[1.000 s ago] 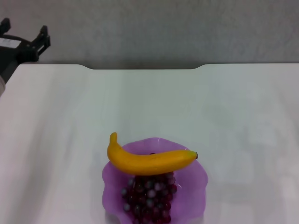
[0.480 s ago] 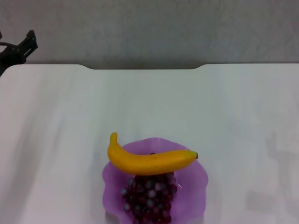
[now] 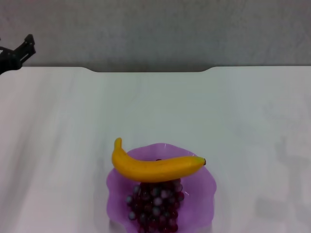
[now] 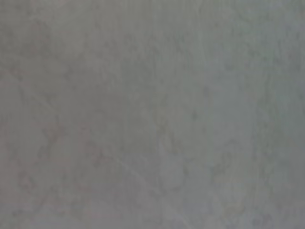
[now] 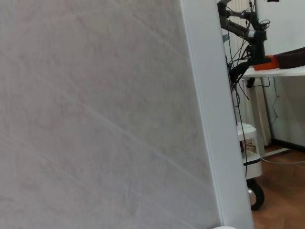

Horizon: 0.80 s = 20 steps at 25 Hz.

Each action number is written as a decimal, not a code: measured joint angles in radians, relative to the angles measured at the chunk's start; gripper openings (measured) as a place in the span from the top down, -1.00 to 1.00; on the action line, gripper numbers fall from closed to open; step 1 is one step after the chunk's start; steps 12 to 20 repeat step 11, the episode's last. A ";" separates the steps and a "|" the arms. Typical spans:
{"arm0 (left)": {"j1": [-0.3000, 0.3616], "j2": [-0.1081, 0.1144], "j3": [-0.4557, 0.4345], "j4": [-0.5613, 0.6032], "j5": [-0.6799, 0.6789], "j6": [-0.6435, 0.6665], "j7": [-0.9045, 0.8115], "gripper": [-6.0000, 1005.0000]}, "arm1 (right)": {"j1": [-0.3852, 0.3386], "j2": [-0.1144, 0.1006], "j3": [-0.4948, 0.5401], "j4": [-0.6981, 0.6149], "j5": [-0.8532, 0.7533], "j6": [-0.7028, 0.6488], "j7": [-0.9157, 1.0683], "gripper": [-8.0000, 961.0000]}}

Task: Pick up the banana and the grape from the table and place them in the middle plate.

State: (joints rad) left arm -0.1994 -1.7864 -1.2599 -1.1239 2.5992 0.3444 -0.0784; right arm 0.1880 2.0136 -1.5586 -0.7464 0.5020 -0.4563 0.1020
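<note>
Already the curved yellow banana (image 3: pixel 156 166) lies across the translucent purple scalloped middle plate (image 3: pixel 206 191), over the dark red grape (image 3: pixel 155 204) bunch, well apart from our left gripper (image 3: pixel 19 52), empty, fingers spread, beyond the white table (image 3: pixel 155 107); we judge both placed.

text: none readable | labels: none | numbers: none

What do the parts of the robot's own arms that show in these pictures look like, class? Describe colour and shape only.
Only the left gripper shows, at the head view's far left edge: matte black, angular, ending in short blocky prongs. No cables, markings or sleeves can be made out. The right gripper appears in no picture.
</note>
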 joint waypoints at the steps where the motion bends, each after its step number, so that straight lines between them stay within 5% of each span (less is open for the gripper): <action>1: 0.001 0.002 -0.004 0.003 0.005 -0.001 -0.003 -0.72 | 0.000 0.000 0.000 0.001 -0.001 0.001 0.000 -0.82; 20: 0.015 -0.002 -0.025 0.006 0.014 -0.001 0.027 -0.72 | 0.002 -0.003 -0.007 0.004 -0.007 0.001 -0.002 -0.82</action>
